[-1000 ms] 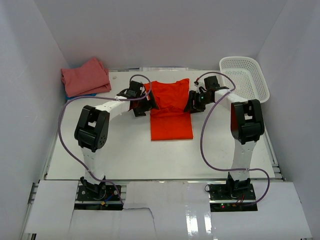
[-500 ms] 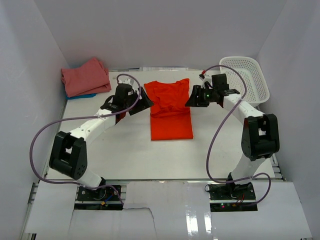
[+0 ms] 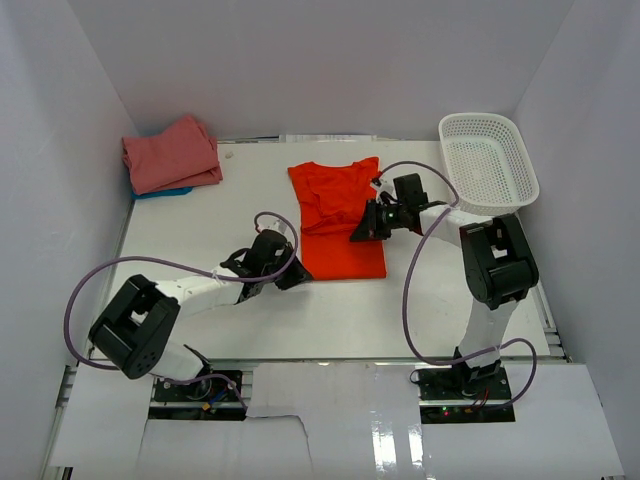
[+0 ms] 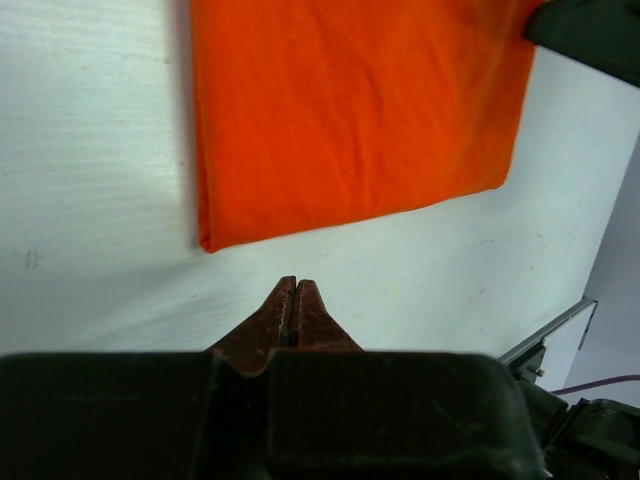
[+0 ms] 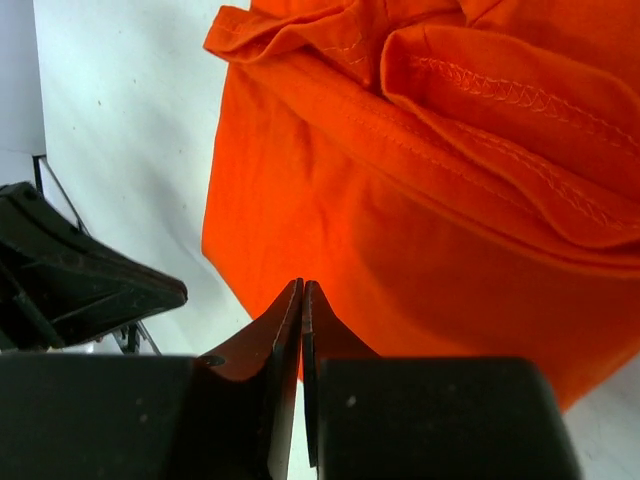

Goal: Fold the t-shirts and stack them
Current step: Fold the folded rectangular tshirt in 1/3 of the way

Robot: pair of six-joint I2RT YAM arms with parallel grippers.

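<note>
1. At the far left corner of the white worktop (image 3: 250, 330) we find the salmon-pink cloth t-shirt (image 3: 170, 152), folded. It lies on top of the blue cloth t-shirt (image 3: 160, 192), of which only a sliver shows along the pile's near edge. We take this pile to be the stack, kept at the corner so the middle stays free for folding.
2. The left gripper (image 4: 294, 290) sits low over bare worktop, just beside the near left corner of the orange shirt. Its fingers are pressed together on nothing, and the cloth lies apart from the tips. We judge it is placed there to reach that hem corner for the next fold.
3. The bright orange-red cloth t-shirt (image 3: 338, 215) lies in the middle of the worktop, folded lengthwise into a narrow band. Its hem points to the near edge. The collar and bunched sleeves point to the far edge, where the cloth is wider and rumpled. We judge it half folded and not yet stacked.
4. The right gripper (image 5: 301, 292) is moving above the shirt, well in from its right edge, about halfway along the band. Its fingers are pressed together and we see no cloth caught between them. It mirrors the left arm, which suggests a two-handed fold.
5. The white plastic mesh basket (image 3: 490, 160) stands at the far right corner, apart from the shirt and out of both arms' way.
</note>
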